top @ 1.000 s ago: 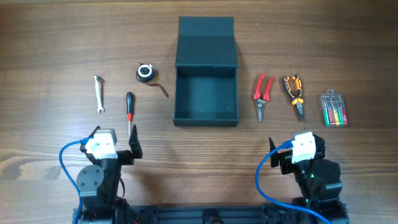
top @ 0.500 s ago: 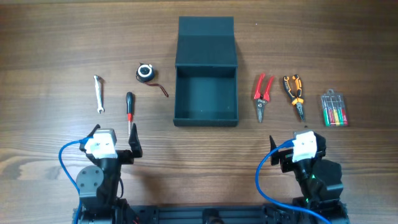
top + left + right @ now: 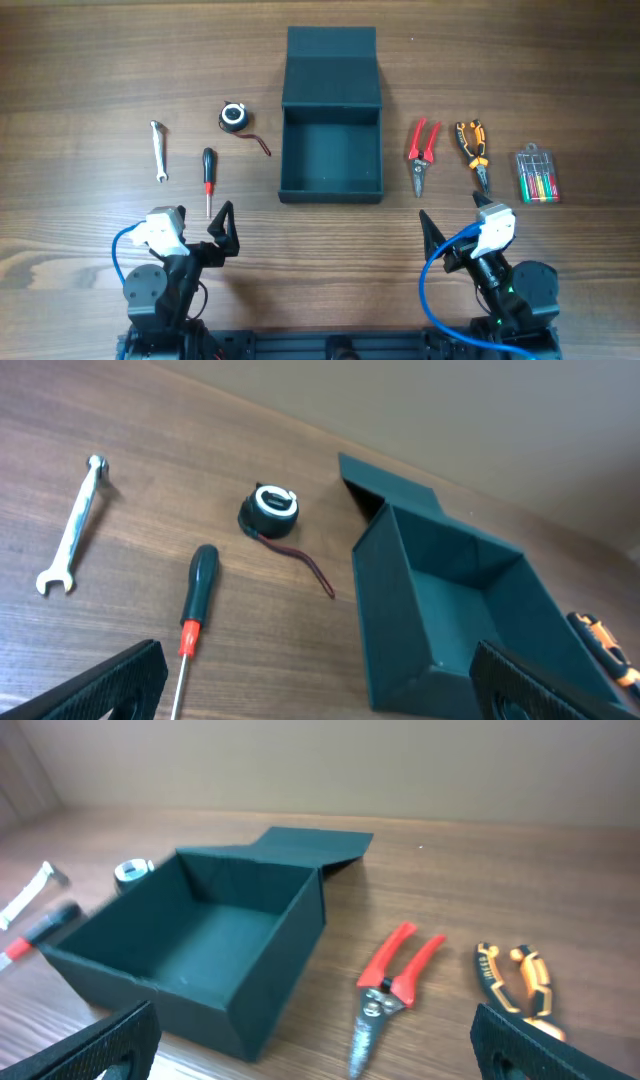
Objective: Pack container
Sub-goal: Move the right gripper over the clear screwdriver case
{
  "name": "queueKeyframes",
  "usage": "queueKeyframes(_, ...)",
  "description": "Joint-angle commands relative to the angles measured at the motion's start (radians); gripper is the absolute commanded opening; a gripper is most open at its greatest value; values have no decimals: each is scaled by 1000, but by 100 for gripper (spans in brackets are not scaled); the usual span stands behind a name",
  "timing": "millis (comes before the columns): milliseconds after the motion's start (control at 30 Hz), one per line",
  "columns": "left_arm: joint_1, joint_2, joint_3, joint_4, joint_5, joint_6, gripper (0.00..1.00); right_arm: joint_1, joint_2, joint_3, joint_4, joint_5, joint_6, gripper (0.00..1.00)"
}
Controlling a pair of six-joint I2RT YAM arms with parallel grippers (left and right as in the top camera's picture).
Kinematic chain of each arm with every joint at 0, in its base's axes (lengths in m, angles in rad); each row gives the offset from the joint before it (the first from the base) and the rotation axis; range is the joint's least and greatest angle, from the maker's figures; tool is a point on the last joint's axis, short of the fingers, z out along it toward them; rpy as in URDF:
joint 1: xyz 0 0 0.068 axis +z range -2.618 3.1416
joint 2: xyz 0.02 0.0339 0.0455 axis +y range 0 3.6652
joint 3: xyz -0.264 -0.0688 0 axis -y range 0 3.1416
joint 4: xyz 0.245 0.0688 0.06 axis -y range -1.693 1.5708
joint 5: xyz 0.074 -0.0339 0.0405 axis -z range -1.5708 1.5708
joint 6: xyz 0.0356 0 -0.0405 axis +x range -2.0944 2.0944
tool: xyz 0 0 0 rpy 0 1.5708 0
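Note:
The dark teal container [image 3: 331,190] stands open at the table's middle, its lid [image 3: 331,65] folded flat behind it. It looks empty inside. It also shows in the left wrist view [image 3: 390,630] and in the right wrist view [image 3: 275,985]. My left gripper [image 3: 192,238] is open and empty near the front edge, just in front of the screwdriver [image 3: 208,178]. My right gripper [image 3: 458,235] is open and empty, in front of the red-handled cutters [image 3: 422,155]. In the wrist views each gripper's jaws, left [image 3: 315,690] and right [image 3: 315,1050], are spread wide with nothing between them.
Left of the container lie a wrench [image 3: 158,150], the screwdriver and a small tape measure [image 3: 234,116]. Right of it lie the red cutters, orange-handled pliers [image 3: 474,152] and a clear case of small screwdrivers [image 3: 537,176].
Both wrists have tilted and shifted slightly forward, and their fingers are still spread wide. Nothing on the table has moved.

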Motion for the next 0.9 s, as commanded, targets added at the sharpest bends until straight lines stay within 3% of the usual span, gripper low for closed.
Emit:
queueKeyframes(0,-5,117,174,-48,-71,-38,100,-5,128,66,29,-23,142,100)
queueKeyframes(233,-2,637,652,-196,-144,126,100,-5,650,452,-13,-11,49,100)
queueKeyframes(400,53,995,975,-313,-142,128,100,-5,1045,1027,-389,-12,-186,100)
queueKeyframes(533,114,1176,1120,-349,-142,128,100,-5,1228,1393,-656,-27,-167,100)
queueKeyframes(700,174,1254,1129,-317,-146,128,100,-52,1285,1486,-686,61,-113,100)
queueKeyframes(867,208,1292,1129,-317,-150,128,100,-256,1390,1486,-763,60,-148,100)
